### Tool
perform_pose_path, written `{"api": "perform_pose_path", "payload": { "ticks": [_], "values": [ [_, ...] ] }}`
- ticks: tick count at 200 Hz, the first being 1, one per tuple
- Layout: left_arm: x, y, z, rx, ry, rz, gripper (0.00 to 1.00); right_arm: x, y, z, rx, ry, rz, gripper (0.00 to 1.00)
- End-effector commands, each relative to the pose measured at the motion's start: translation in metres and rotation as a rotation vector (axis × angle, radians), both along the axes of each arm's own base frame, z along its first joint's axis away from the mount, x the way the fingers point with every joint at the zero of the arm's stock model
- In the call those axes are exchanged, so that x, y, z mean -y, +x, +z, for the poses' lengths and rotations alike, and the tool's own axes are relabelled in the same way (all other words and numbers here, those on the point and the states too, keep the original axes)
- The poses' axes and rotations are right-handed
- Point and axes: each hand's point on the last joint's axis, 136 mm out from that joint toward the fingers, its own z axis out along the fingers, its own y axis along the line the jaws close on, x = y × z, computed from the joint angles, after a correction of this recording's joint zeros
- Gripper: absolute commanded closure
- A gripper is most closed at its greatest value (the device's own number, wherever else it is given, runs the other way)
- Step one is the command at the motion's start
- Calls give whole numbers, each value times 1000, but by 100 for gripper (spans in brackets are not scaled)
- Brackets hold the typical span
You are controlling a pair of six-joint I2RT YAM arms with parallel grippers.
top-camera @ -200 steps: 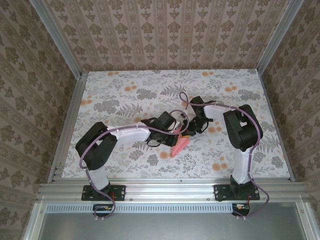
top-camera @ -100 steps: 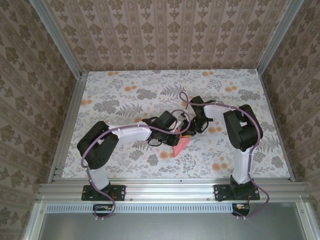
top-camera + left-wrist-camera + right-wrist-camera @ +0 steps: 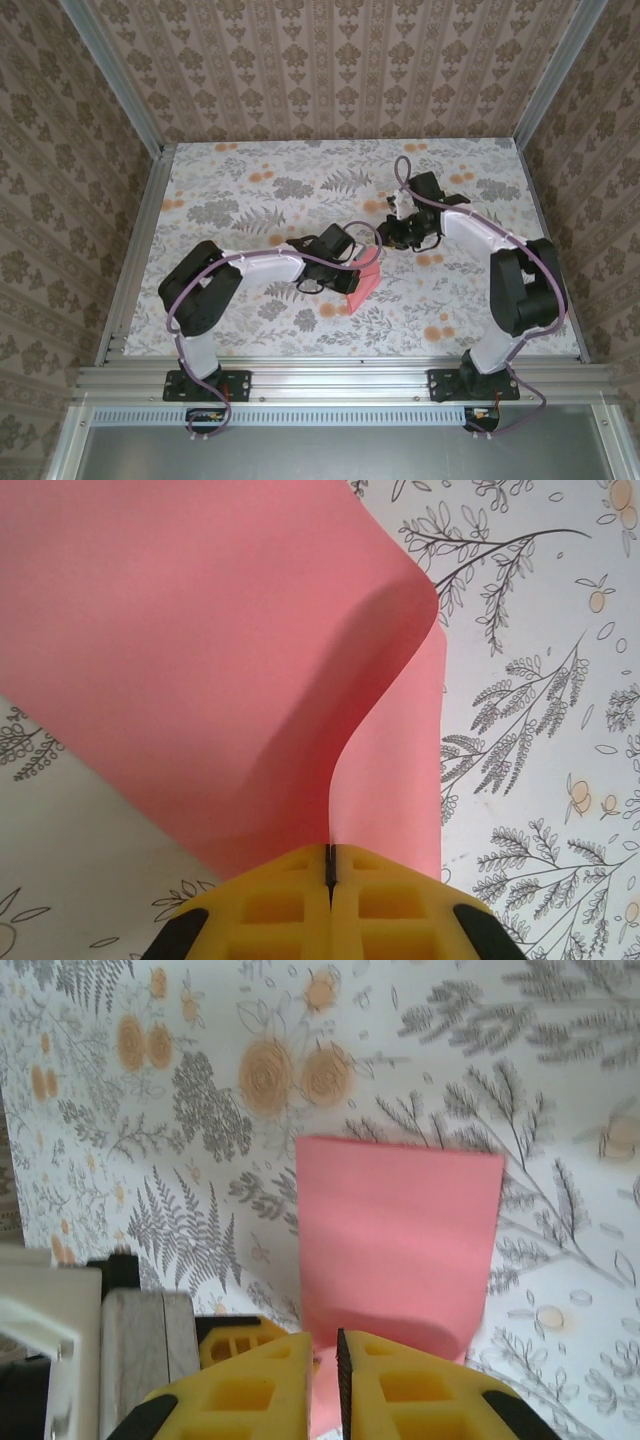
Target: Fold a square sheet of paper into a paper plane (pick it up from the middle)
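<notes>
left gripper (image 3: 330, 852) pinched shut on the near edge of the pink paper (image 3: 200, 660), which arches up off the flowered table (image 3: 560, 780) near its middle. right gripper (image 3: 325, 1345) a crack ajar, holding nothing, close beside the paper. judged best: hold the left pinch firm and press the bulging layer flat along the fold. left wrist view shows the curl. right wrist view shows a flat, square-cornered face. top view shows the two arms' spacing.

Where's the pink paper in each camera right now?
Top external: pink paper mid-table, at the tip of the left gripper.
Left wrist: paper upper left, pinched in the jaws at the bottom.
Right wrist: paper centre frame.
Shared landmark: the flower-print table cover.
</notes>
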Motion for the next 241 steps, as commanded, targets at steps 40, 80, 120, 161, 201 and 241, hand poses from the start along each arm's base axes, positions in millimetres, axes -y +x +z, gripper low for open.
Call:
{"api": "perform_pose_path", "payload": {
  "ticks": [40, 80, 120, 161, 201, 241],
  "values": [
    [5, 3, -2, 10, -5, -30, 94, 6, -44, -32, -126, 2, -50, 91],
    [7, 5, -3, 8, -1, -47, 94, 5, -38, -36, -122, 0, -44, 90],
    [7, 6, -2, 9, 1, -48, 94, -4, -13, -39, -119, 13, -36, 90],
    [4, 8, -3, 15, 7, -38, 94, -11, -7, -44, -140, 34, -27, 90],
    [4, 8, -7, 10, 17, -41, 94, -8, -17, -50, -157, 27, -26, 90],
    [2, 7, -8, 12, 27, -47, 94, -8, -25, -52, -166, 36, -26, 89]
  ]
}}
